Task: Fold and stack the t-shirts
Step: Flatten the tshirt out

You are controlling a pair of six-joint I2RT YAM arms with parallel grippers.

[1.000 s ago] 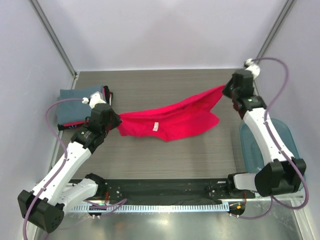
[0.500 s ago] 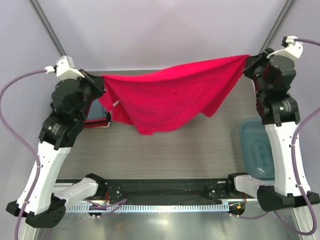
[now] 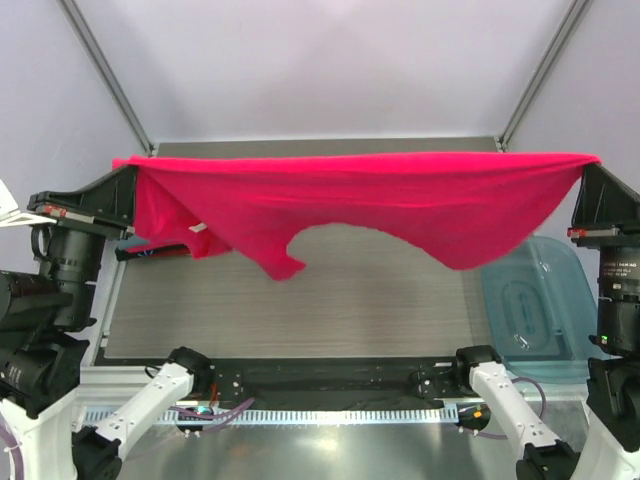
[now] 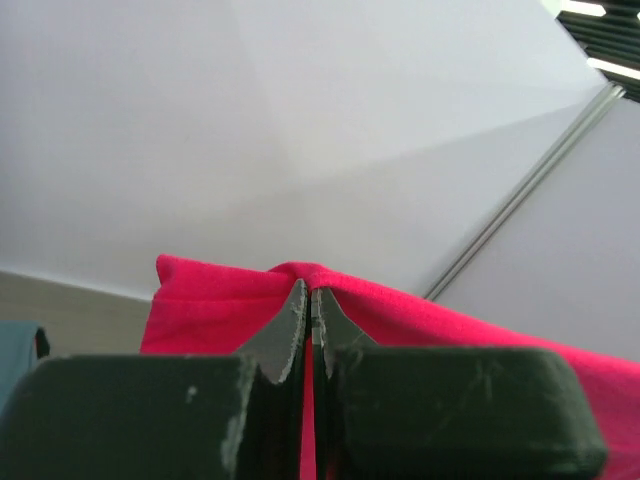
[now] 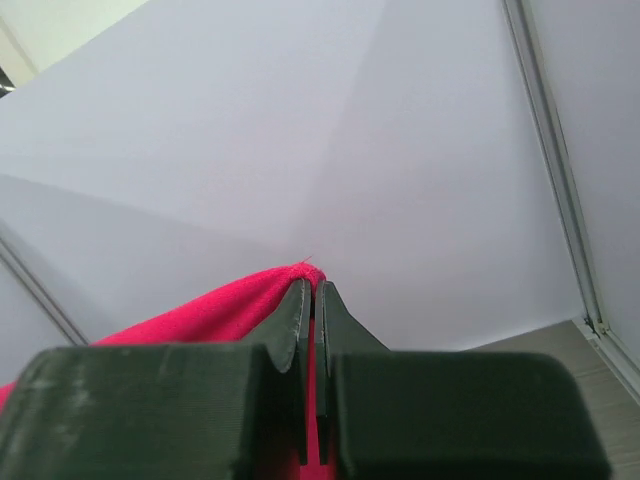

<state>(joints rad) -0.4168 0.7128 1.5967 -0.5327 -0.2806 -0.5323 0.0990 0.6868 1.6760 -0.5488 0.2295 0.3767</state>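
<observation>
Left gripper (image 4: pixel 308 300): clamped shut on 1 top corner of the shirt, with red cloth pinched between the 2 toothed fingers; raised high at the left side of the cell.
Right gripper (image 5: pixel 311 295): closed tight on the opposite top corner, with cloth bunched over the fingertips; raised high at the right side.
Red-pink t-shirt (image 3: pixel 400 205): hanging in the air between both grippers, stretched almost taut across the full width of the table. Top edge nearly level. Lower edge sagging in 2 lobes, a narrow one left of centre and a broader one toward the right. Clear of the table surface.
White label (image 3: pixel 200 228): small, on the left part of the shirt, close to the lower edge.
Other cloth (image 3: pixel 150 253): thin dark and red strip lying on the left side of the table, showing just under the hanging shirt; rest hidden, so count and fold not readable.
Table (image 3: pixel 380 300): grey wood-grain top, directly beneath the shirt.
Teal tub (image 3: pixel 545 300): translucent plastic, at the right edge of the table, below the right lobe, not touching it.
</observation>
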